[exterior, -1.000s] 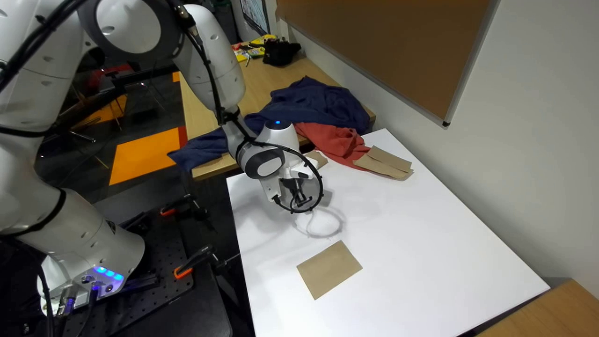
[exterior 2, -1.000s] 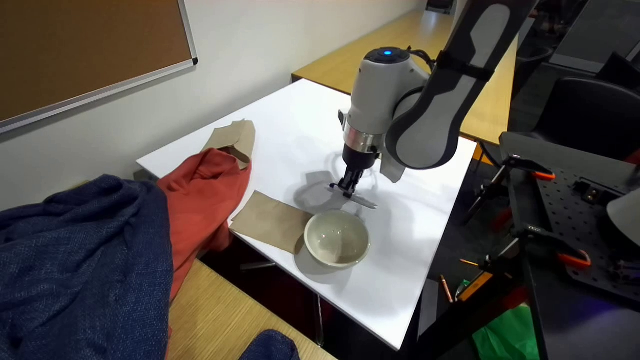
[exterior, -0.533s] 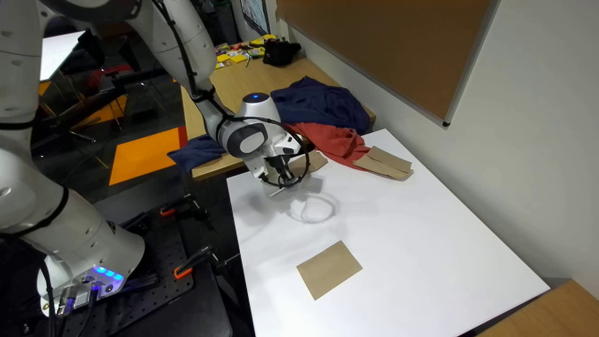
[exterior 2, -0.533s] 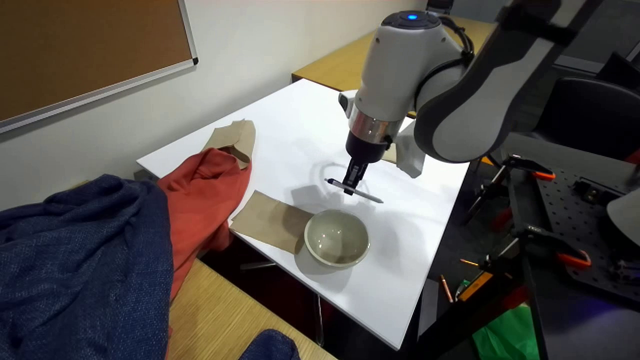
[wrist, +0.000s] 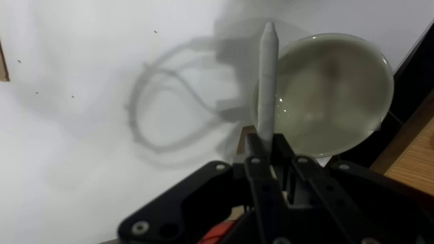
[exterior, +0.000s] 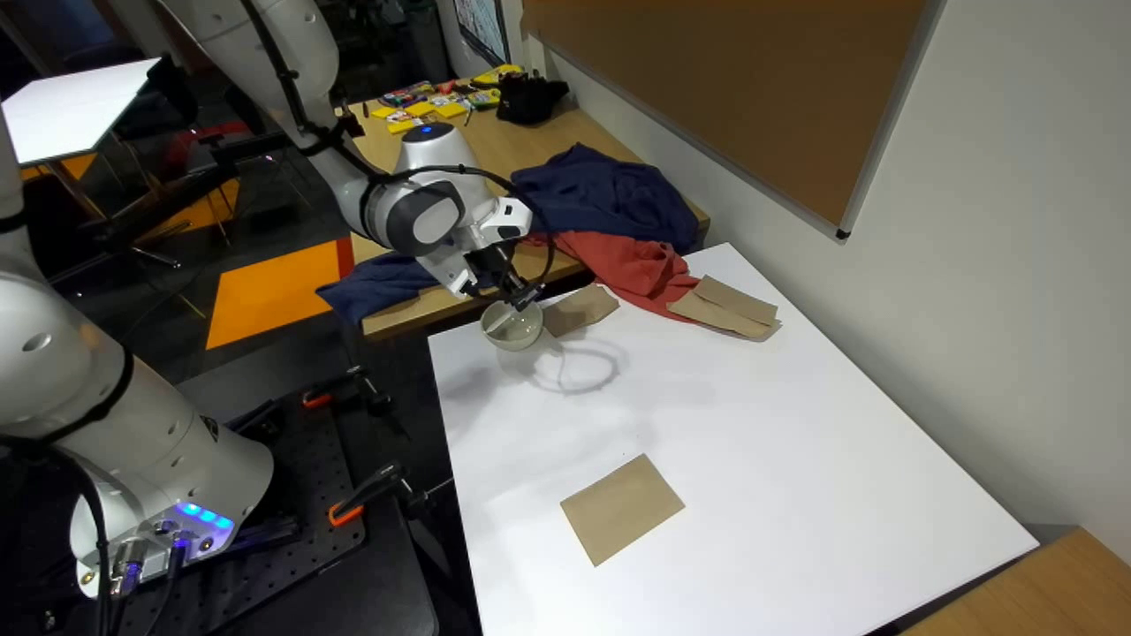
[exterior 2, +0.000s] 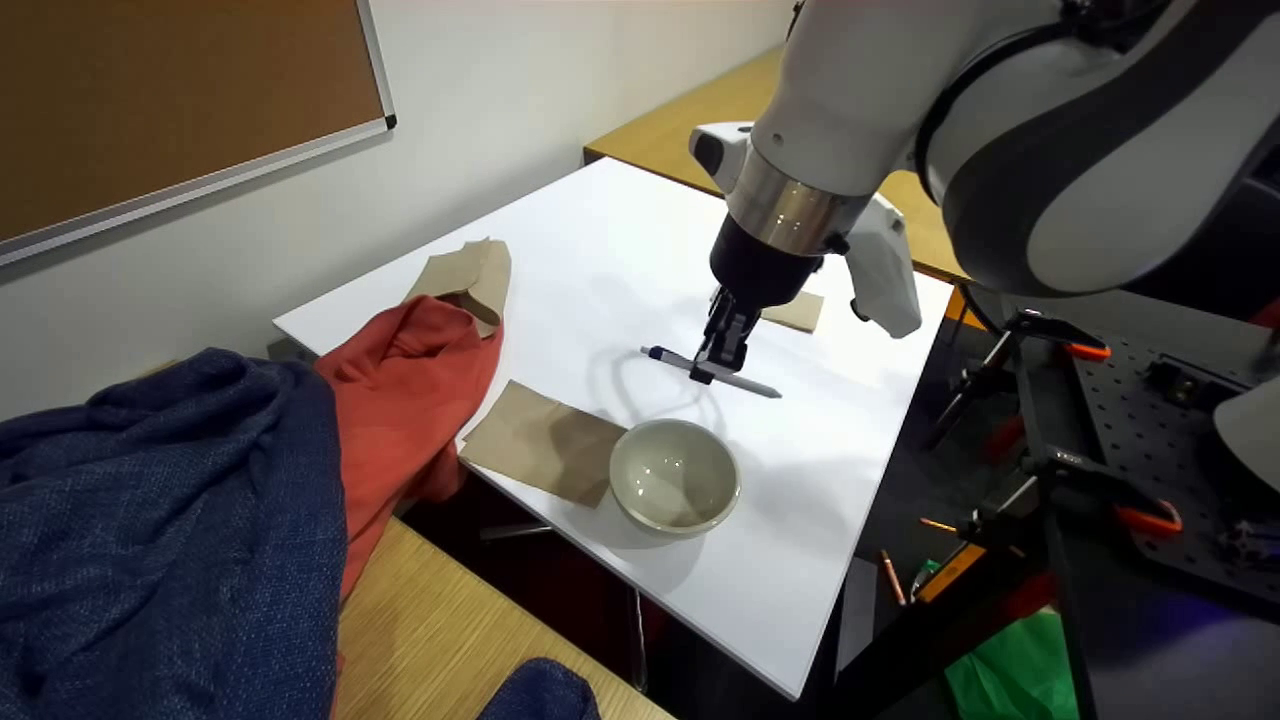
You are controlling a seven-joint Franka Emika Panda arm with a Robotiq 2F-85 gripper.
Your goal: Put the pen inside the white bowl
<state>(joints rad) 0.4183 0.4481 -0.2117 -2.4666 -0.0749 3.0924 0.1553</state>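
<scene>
My fingers [wrist: 282, 149] are closed on the pen [wrist: 268, 81], one on each side, and I hold it in the air above the desk [exterior: 760, 495]. In an exterior view its dark blue end sticks out on one side of my fingers and its longer pale end on the other. Near it and lower, the bowl [wrist: 325, 101] stands upright on the desk; in the wrist view the pale end crosses in front of the rim. A brown card [exterior 2: 545, 440] lies just beside the bowl; whether they touch I cannot tell. Farther off lie a tan sheet [exterior: 623, 510] and, over the desk's edge, a red cloth [exterior: 623, 265] by some folded paper [exterior: 726, 309]. Beyond, a navy cloth [exterior: 610, 194] lies heaped on a wooden desk [exterior: 504, 146], and a board [exterior: 733, 88] hangs on the wall [exterior: 1016, 265].
</scene>
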